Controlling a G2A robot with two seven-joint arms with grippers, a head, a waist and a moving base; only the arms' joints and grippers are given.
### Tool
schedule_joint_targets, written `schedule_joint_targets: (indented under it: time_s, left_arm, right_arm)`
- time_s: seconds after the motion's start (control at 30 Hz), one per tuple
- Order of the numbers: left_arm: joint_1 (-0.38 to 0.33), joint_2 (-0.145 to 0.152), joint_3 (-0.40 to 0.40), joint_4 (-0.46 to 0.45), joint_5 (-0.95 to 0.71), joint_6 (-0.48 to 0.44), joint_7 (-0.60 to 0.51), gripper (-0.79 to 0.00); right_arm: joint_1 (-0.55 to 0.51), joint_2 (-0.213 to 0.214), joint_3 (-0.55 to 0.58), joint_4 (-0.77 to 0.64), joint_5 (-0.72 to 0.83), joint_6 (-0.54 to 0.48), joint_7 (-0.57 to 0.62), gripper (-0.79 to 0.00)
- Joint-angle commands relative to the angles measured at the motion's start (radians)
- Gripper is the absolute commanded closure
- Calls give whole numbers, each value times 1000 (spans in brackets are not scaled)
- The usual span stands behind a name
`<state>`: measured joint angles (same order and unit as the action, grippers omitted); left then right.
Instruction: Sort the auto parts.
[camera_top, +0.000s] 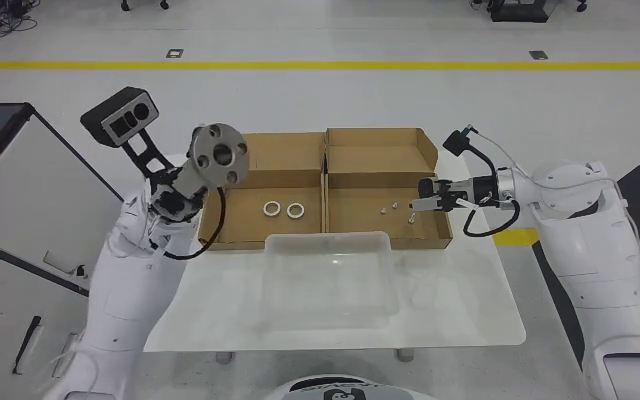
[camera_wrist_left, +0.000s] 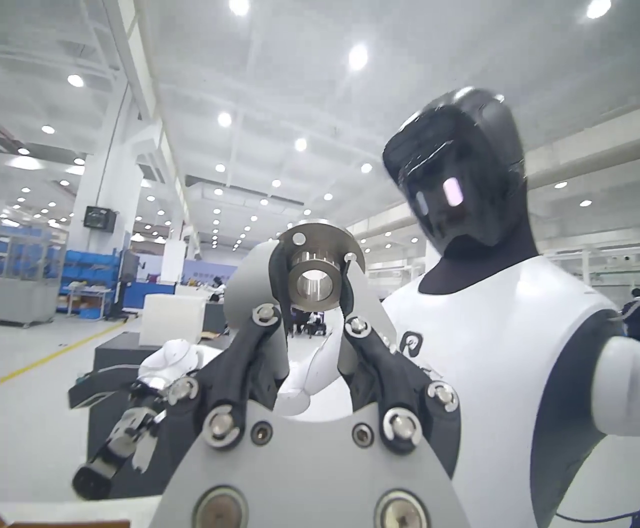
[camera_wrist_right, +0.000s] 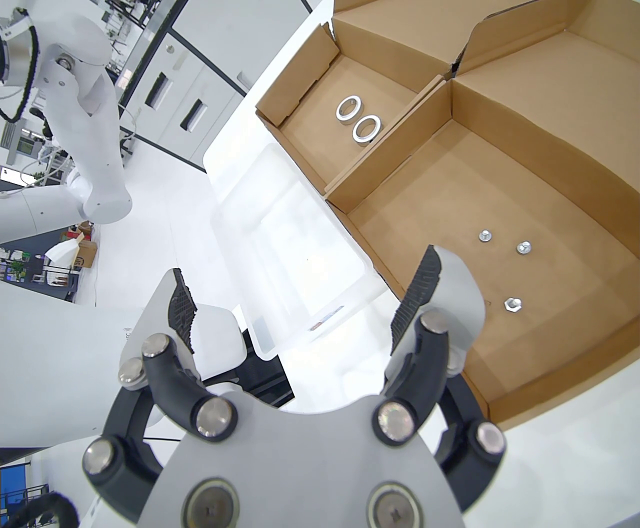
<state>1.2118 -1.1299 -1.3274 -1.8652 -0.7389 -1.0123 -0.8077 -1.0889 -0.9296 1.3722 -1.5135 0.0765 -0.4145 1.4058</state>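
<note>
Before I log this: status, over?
Left end effector shut on metal flange, raised. Right end effector open at nut box. Plastic tub beside it.

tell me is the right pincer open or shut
Open: the right pincer shows its ribbed pads spread wide apart, with nothing held between them.

Rings (camera_top: 270, 209) lie in left box (camera_top: 240, 218), bolts (camera_top: 386, 211) in right box (camera_top: 355, 215), behind tray (camera_top: 325, 238).
</note>
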Motion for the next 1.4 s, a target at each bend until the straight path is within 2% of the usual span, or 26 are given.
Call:
schedule_joint_targets:
  time_s: [0.0, 0.13, 0.33, 0.6, 0.77, 0.9, 1.0, 1.13, 1.37]
  left_arm:
    - [-3, -6, 1, -16, -61, 0, 0, 0]
    - [-8, -20, -4, -34, -139, 0, 0, 0]
    - [-9, -25, -6, -17, -57, 0, 0, 0]
    - [-13, 6, 7, 15, 199, 0, 0, 0]
    - [-14, 25, 11, 14, 215, 0, 0, 0]
    - [-12, 29, 15, 4, 136, 0, 0, 0]
    - [-8, 21, 10, -9, -4, 0, 0, 0]
    - [-8, 8, 1, -28, -103, 0, 0, 0]
    - [-9, -12, -6, -45, -146, 0, 0, 0]
  right_arm:
    - [0, 0, 0, 0, 0, 0, 0, -785]
    - [0, 0, 0, 0, 0, 0, 0, -785]
    - [0, 0, 0, 0, 0, 0, 0, -785]
    - [0, 0, 0, 0, 0, 0, 0, -785]
    - [0, 0, 0, 0, 0, 0, 0, -785]
    - [0, 0, 0, 0, 0, 0, 0, -785]
    - [0, 0, 0, 0, 0, 0, 0, -785]
    - [0, 0, 0, 0, 0, 0, 0, -785]
    - [0, 0, 0, 0, 0, 0, 0, -785]
